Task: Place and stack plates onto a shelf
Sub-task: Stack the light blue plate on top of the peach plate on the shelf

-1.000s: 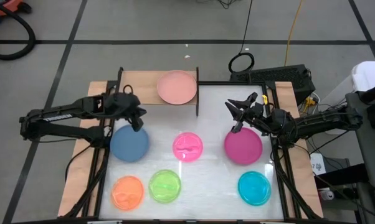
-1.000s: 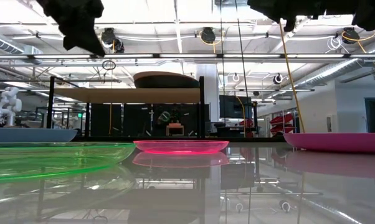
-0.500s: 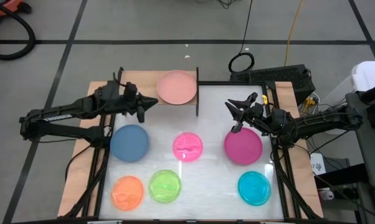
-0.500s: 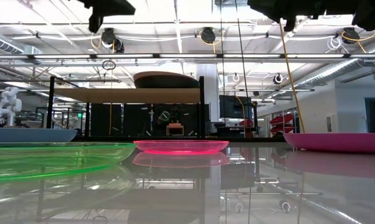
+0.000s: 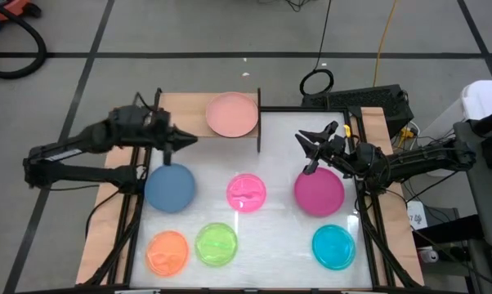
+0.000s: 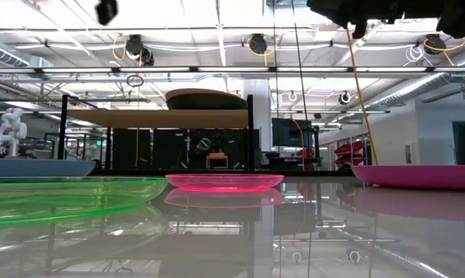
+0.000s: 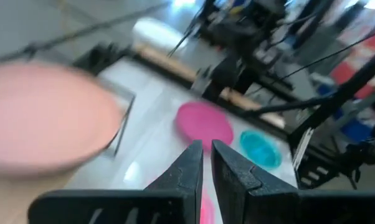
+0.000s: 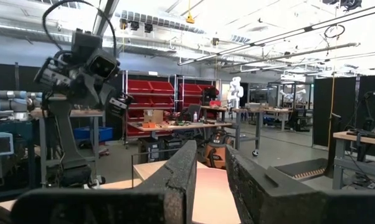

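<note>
The shelf (image 5: pixel 181 110) sits at the far edge of the table, its wooden top carrying a single salmon plate (image 5: pixel 232 115) between the black uprights; nothing is stacked on it yet. The other larger plates lie on the white tabletop (image 5: pixel 275 245): the blue plate (image 5: pixel 170 187) near my left side and the magenta plate (image 5: pixel 319 193) near my right. The smaller translucent ones are spread around them, the pink plate (image 5: pixel 246 192) in the middle, the green plate (image 5: pixel 216 243) and orange plate (image 5: pixel 167 251) along the near edge, and the cyan plate (image 5: pixel 333 246) at the near right. I see no grey plate. My left gripper (image 5: pixel 187 140) hovers over the shelf's left part, just beside the salmon plate and above the blue one, with its fingers close together, a thin gap between them, holding nothing. My right gripper (image 5: pixel 305 147) hangs over the far rim of the magenta plate, fingers partly open and empty. I judge that I am between placements, with one plate shelved and the next not yet picked. The blue plate is nearest my left gripper, so the next move calls for spreading the fingers, dropping to its rim, pinching the edge, and carrying it onto the salmon plate, centred so the stack sits flat.
</note>
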Motion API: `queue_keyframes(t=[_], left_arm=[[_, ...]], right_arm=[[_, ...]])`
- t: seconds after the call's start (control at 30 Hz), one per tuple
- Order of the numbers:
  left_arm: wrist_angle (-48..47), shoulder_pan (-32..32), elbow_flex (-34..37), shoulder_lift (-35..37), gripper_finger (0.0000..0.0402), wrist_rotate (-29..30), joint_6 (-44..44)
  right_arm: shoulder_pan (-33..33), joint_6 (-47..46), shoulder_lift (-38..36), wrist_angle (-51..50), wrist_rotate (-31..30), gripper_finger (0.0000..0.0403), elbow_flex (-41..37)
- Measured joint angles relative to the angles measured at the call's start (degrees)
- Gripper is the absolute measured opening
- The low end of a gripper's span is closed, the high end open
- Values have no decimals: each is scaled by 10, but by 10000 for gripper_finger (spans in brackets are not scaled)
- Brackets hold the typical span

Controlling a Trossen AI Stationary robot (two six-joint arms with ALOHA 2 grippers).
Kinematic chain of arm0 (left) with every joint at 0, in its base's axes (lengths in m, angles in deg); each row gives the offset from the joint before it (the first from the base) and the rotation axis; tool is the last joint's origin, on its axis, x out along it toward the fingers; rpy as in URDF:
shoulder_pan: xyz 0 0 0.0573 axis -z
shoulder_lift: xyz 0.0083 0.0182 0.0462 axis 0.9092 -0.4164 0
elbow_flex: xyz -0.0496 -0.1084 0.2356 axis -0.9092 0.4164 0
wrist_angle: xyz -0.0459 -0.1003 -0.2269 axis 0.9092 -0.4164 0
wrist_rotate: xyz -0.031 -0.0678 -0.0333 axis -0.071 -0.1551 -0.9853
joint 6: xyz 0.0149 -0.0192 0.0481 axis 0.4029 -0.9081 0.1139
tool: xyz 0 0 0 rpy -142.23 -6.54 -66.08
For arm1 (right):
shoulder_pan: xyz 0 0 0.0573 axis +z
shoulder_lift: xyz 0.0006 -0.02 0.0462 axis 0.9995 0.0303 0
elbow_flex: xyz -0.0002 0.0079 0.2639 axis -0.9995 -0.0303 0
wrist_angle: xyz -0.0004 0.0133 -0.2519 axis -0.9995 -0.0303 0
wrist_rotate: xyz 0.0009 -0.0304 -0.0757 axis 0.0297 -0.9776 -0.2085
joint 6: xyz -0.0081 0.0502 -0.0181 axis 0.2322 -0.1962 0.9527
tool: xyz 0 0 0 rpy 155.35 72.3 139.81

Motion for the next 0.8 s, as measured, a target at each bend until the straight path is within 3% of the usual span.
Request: queue_keyframes(t=[0.17,0.33,0.57,0.8], left_arm=[[-238,26,-116,0,37,74,-6],[-338,87,-131,2,37,169,-52],[-357,213,-40,-27,37,225,-151],[-320,338,48,-114,37,255,-265]], right_arm=[[0,0,0,0,0,70,0],[0,0,0,0,-1,70,0],[0,0,0,-13,-1,70,0],[0,0,0,-22,-1,70,0]])
